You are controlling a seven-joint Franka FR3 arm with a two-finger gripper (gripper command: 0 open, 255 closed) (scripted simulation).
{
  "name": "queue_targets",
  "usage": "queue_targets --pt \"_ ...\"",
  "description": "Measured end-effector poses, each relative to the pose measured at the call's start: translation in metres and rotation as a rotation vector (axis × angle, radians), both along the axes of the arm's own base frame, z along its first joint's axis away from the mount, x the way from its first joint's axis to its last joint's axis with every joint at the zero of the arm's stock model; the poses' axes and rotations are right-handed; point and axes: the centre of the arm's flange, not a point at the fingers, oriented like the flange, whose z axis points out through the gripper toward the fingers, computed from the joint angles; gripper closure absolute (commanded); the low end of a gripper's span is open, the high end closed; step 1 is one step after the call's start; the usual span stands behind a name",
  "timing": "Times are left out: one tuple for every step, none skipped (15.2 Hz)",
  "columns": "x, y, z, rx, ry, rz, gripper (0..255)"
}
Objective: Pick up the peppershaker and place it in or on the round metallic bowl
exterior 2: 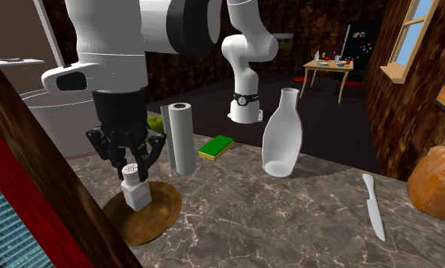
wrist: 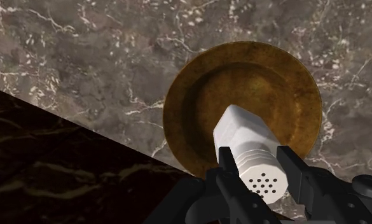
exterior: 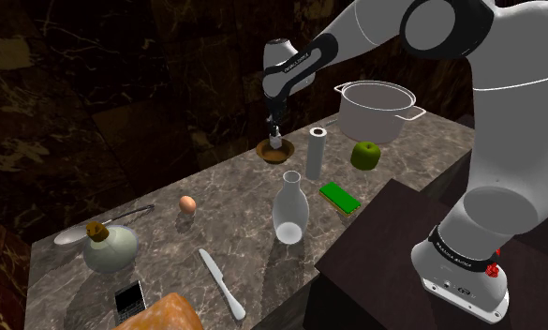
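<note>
Pincer (wrist: 261, 170) clasping white faceted peppershaker (wrist: 241, 135), over round rusty-brown bowl (wrist: 254, 79)

Marble countertop (exterior: 234, 183), grey-brown with pale veins.
- Far end: white pot (exterior: 375, 108) with two side handles. A green apple (exterior: 365, 155) sits near it.
- Grey roll (exterior: 316, 153) stands upright near the apple.
- Green sponge (exterior: 339, 197) lies flat at the counter's edge.
- White carafe (exterior: 289, 208) stands upright mid-counter, between roll and knife (exterior: 221, 282). The knife is pale and lies flat.
- Brown egg (exterior: 187, 203) sits toward the shoulder view's left, apart from the carafe.
- Spoon (exterior: 75, 234) lies beside a round corked flask (exterior: 111, 248).
- Small dark phone (exterior: 129, 301) lies just beside a brown bread loaf (exterior: 159, 314).
</note>
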Motion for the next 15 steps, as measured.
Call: queue_targets --pt "-0.0008 0.0 -0.0028 0.0 0.0 0.0 255" --pt "-0.001 -0.0002 -0.0041 0.0 0.0 0.0 255" --pt "-0.0008 -0.0002 -0.0048 0.0 0.0 0.0 255" --pt "-0.0008 -0.0002 -0.0051 0.0 0.0 0.0 255" --pt "-0.0008 -0.0002 -0.0052 0.0 0.0 0.0 255" --pt "-0.0008 -0.0002 -0.0053 0.0 0.0 0.0 255" --pt "-0.0008 -0.0002 -0.0053 0.0 0.0 0.0 255" --pt "-0.0008 -0.0002 -0.0053 0.0 0.0 0.0 0" --pt "-0.0008 -0.0002 -0.0053 0.0 0.0 0.0 0" --pt "-0.0008 -0.0002 -0.0053 0.0 0.0 0.0 0" --pt "-0.0008 -0.0002 -0.0053 0.0 0.0 0.0 0" --pt "-0.0008 -0.0002 -0.0053 0.0 0.0 0.0 0" --pt "-0.0008 -0.0002 -0.0053 0.0 0.0 0.0 0" --pt "-0.0008 -0.0002 -0.0053 0.0 0.0 0.0 0" --pt "-0.0007 -0.0008 -0.0001 0.0 0.0 0.0 0"
